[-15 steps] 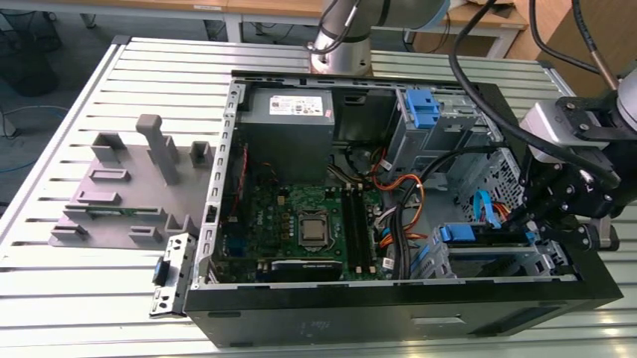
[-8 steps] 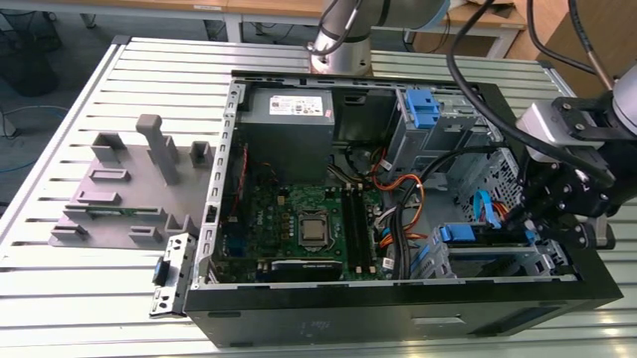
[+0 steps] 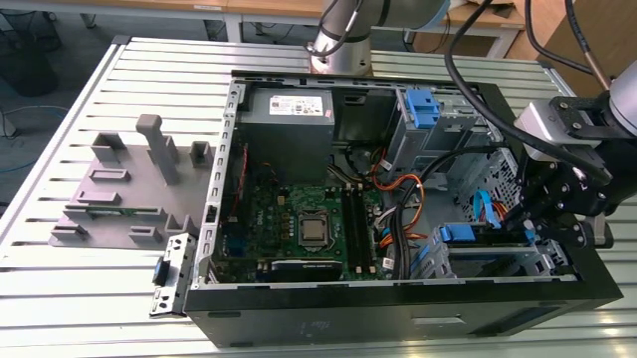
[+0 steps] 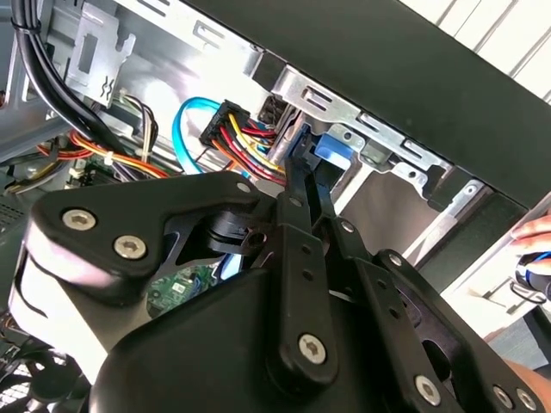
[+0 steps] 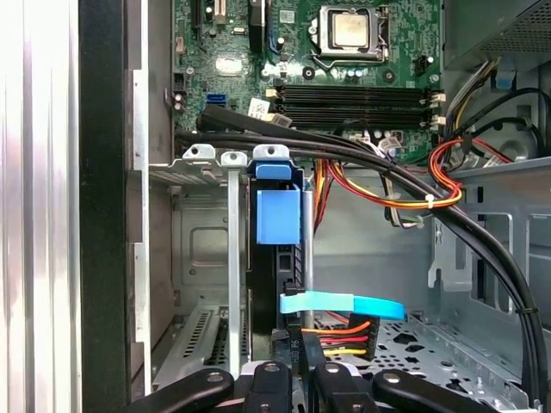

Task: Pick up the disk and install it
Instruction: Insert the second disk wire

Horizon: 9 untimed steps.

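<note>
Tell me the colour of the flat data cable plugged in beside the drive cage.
Light blue; the flat ribbon-like data cable shows best in the first wrist view.

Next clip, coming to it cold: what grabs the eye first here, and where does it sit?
An open black computer case lies on the slatted table, its green motherboard bared in the middle. At the exterior view's right the black gripper reaches into the drive cage, where the disk with its blue rails stands on edge in its slot. A grey fixture tray rests at the exterior view's left.
</note>
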Each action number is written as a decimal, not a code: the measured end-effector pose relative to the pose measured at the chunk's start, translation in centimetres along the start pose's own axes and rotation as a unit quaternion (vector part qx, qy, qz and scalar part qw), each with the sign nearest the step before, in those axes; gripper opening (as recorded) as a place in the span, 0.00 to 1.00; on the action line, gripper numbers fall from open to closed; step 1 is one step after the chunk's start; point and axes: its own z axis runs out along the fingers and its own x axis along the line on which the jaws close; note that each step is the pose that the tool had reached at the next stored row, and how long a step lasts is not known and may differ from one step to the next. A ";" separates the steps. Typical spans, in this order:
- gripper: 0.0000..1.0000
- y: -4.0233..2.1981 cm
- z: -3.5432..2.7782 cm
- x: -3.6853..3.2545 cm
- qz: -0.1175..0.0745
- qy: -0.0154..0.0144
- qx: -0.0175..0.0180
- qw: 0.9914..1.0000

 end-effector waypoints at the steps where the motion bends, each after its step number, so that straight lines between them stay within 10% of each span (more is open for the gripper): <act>1: 0.18 0.00 0.00 0.00 0.000 0.001 0.000 1.000; 9: 0.18 0.05 0.01 0.00 0.000 0.004 0.000 1.000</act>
